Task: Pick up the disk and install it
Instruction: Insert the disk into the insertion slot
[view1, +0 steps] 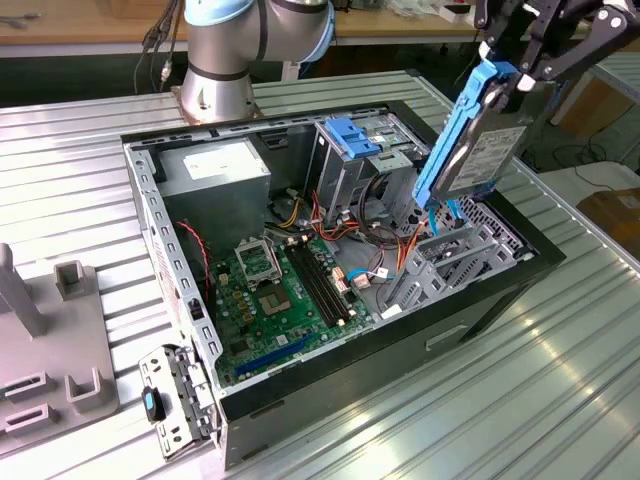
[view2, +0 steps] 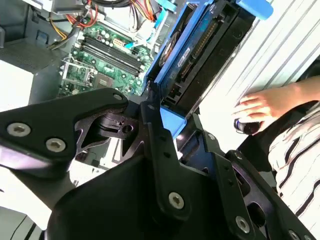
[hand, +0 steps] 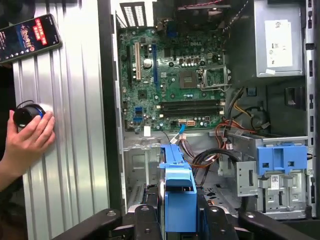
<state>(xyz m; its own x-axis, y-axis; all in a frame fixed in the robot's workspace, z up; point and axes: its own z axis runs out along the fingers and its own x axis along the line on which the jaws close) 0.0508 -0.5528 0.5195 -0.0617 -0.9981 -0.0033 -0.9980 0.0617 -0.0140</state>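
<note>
— What's closest to your lens?
— My gripper (hand: 179, 220), its black links right up close, clamped on the blue rail end of the disk (view1: 480, 150).
— Where's the disk?
— In the air, tilted, above the computer case (view1: 330, 385), at its corner on the exterior view's right. I reckon it's gripped high to leave the lower end free.

The disk (view1: 493, 150) is showing grey framed in bright blue, the motherboard (view1: 268, 300) is gleaming green, and a sleeve (view2: 295, 150) is showing dark-and-white stripes.
</note>
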